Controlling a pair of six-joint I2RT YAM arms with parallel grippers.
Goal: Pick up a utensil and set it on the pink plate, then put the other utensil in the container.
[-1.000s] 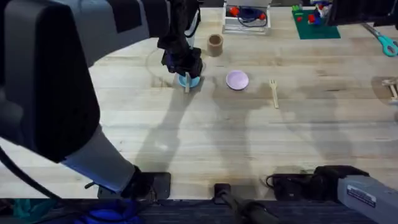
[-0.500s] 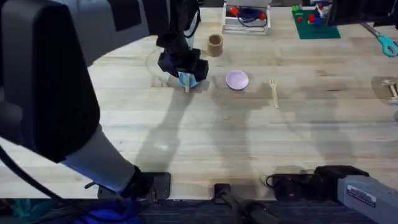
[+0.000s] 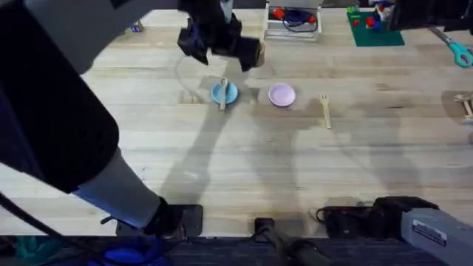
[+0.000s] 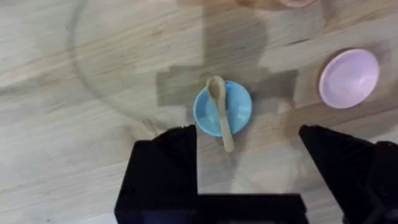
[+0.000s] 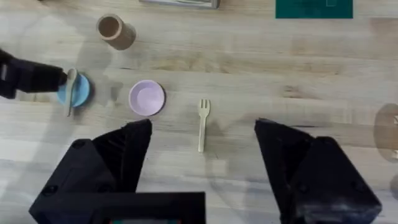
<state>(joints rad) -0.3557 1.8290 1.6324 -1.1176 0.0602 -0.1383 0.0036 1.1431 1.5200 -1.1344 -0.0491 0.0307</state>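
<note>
Left gripper (image 4: 249, 162) jaws apart, nothing between them; it hangs above the table over the blue plate. Right gripper (image 5: 202, 155) jaws also apart and empty, high above the table's far right side, looking out over the table.

Spoon (image 3: 223, 94) lies across the light-blue plate (image 3: 230, 90), rounded head on the plate, handle end sticking past the rim onto the table (image 3: 244, 162). Left wrist view shows the same: spoon (image 4: 219, 111) on blue plate (image 4: 239, 109), head near the plate's far rim, handle overhanging the near rim. In the right wrist view the spoon (image 5: 70, 90) and blue plate (image 5: 81, 91) sit beside the left arm's dark finger.

Pink plate (image 3: 281, 94) just right of the blue plate, bare, apart from it. Also seen at (image 4: 349, 77) and (image 5: 147, 98).

Fork (image 3: 325, 109) flat on the table right of the pink plate, prongs pointing away from the bases; clear at (image 5: 202, 123).

Container (image 5: 115, 30) upright, beyond the plates, open top; in the overhead the left arm partly covers it.
</note>
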